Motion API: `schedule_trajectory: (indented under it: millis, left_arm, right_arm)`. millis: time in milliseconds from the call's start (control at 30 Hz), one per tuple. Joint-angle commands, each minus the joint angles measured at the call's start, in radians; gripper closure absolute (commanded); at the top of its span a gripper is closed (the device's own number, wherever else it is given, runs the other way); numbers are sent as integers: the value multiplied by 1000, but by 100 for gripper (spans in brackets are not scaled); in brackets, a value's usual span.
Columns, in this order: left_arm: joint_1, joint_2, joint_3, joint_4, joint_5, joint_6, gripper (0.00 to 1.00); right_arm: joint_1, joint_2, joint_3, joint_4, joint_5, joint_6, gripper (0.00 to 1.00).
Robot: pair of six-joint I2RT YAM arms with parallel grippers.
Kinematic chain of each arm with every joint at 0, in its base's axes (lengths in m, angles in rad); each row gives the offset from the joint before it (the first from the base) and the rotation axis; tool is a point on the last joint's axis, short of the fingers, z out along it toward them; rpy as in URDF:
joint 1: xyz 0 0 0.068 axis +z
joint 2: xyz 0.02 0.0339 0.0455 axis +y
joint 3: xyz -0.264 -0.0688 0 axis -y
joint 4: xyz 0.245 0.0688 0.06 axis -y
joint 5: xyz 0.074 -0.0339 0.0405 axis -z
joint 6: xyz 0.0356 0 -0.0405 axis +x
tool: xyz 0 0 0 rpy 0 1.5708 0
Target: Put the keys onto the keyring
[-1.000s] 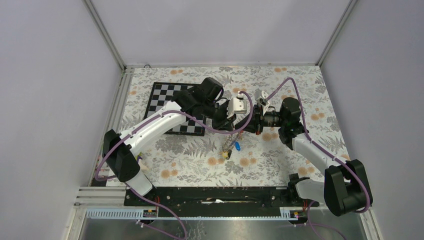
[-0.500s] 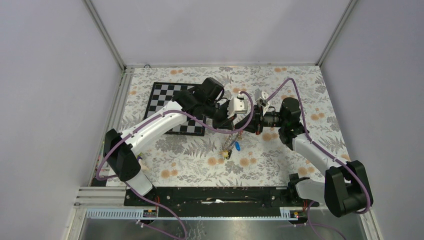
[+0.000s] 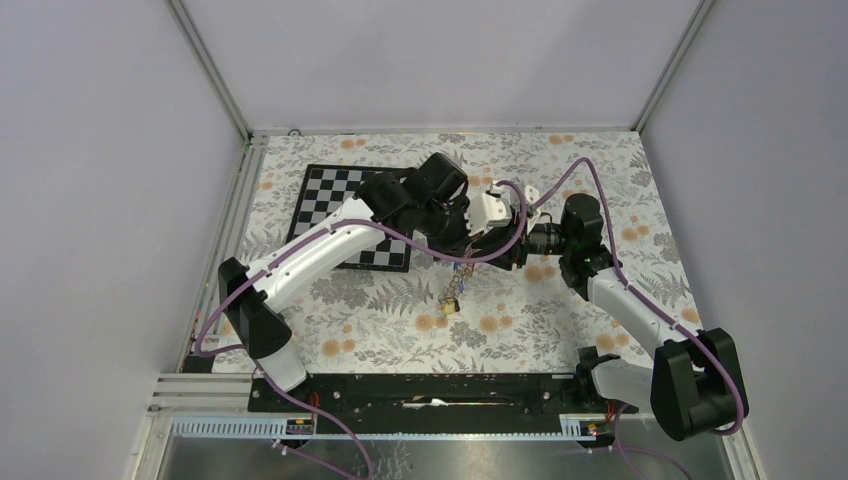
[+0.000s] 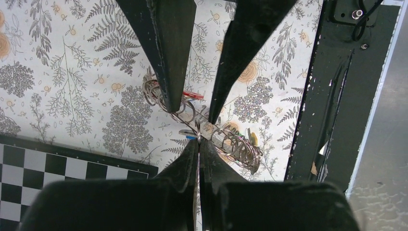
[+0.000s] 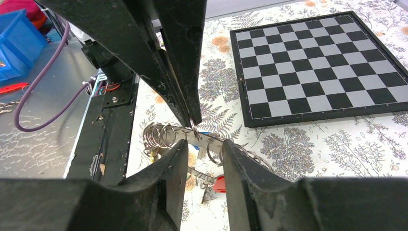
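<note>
The left gripper (image 4: 198, 144) pinches one loop of the keyring (image 4: 234, 144) tight, probably to steady it for threading. Seen from above, chain and keys (image 4: 192, 95) trail toward 7 o'clock. The right gripper (image 5: 204, 150), at its 3 o'clock, straddles the chain with fingers narrowly parted.

Left hand (image 4: 198, 146) pinching keyring (image 4: 235, 144), chessboard (image 4: 33, 166) nearby
</note>
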Motion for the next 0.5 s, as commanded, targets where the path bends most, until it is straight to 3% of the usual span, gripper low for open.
schedule_trajectory:
  millis: [0, 167, 467]
  left_arm:
    - [-8, 1, 63, 2, -27, -49, 100]
    - [-10, 12, 73, 3, -14, -50, 100]
    - [-9, 15, 84, 2, 6, -47, 100]
  right_arm:
    - [-6, -18, 15, 70, -16, 17, 60]
    - [3, -7, -9, 183, -48, 126, 60]
    - [32, 28, -16, 192, -58, 136, 65]
